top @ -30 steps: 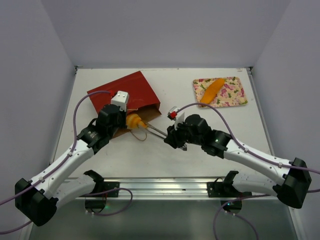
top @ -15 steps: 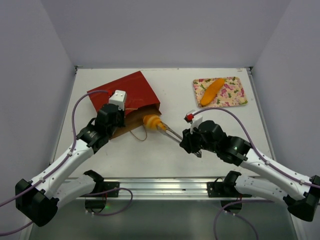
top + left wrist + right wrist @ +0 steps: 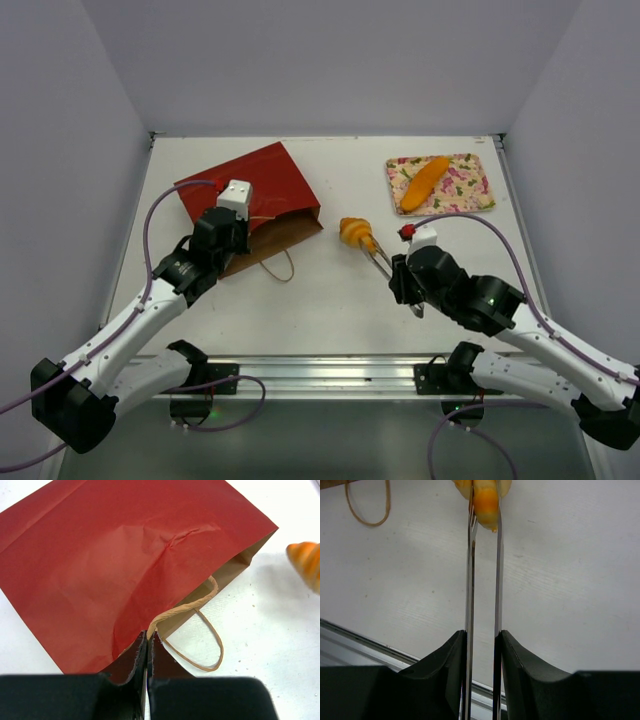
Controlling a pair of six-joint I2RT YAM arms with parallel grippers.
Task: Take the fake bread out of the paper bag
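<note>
Overhead: the ridged orange fake bread (image 3: 353, 232) is outside the flat red paper bag (image 3: 255, 185), at its 3 o'clock, in thin metal tongs (image 3: 381, 264) squeezed by the right gripper (image 3: 400, 282). Left wrist: the left gripper (image 3: 148, 650), jaws together, pinches the bag's twisted handle. Right wrist: bread at 12 o'clock.

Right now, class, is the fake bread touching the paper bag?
Apart. The top external view shows bare white table between the fake bread and the paper bag at its open mouth.
</note>
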